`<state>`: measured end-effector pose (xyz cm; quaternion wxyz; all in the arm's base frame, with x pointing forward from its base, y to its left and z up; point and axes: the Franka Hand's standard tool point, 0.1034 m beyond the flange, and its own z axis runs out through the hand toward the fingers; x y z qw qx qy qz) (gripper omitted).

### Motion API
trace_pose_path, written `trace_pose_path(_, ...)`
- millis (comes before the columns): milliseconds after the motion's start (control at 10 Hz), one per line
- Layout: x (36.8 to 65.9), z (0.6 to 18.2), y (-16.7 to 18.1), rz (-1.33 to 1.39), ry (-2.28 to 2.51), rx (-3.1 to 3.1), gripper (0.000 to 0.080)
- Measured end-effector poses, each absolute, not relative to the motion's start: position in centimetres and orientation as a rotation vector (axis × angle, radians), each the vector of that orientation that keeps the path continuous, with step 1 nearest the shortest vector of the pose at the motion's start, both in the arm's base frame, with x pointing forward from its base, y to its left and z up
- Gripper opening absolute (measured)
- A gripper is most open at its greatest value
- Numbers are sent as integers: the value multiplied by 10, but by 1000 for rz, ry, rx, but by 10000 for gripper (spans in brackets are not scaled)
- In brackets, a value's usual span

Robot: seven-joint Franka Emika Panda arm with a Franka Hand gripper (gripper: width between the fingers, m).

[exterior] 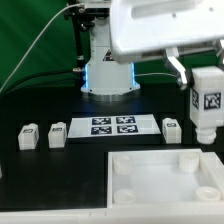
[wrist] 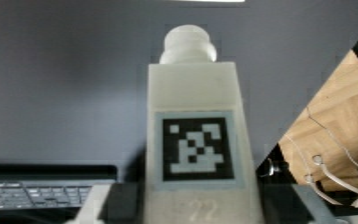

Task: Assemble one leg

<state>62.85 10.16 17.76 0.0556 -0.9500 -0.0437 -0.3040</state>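
My gripper [exterior: 197, 82] is shut on a leg [exterior: 207, 110], a small white block with a black-and-white tag on its face. It holds the leg upright in the air at the exterior view's right, above the far right corner of the large white square piece [exterior: 150, 190]. In the wrist view the leg [wrist: 197, 120] fills the middle, with its tag facing the camera and a rounded peg on its far end. My dark fingers [wrist: 133, 205] clamp its near end from both sides.
Three more legs lie on the black table: two on the exterior view's left [exterior: 28, 136] [exterior: 57, 132] and one on the right [exterior: 172, 128]. The marker board [exterior: 112, 125] lies between them. The arm's base [exterior: 108, 75] stands behind it.
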Motion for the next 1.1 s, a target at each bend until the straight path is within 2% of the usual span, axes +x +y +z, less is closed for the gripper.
trace_pose_path(300, 629, 158, 102, -942, -123, -2881, 294)
trace_pose_path(700, 623, 121, 101, -902, -112, -2894, 294)
trace_pose_path(1100, 624, 104, 111, -872, -123, -2895, 294)
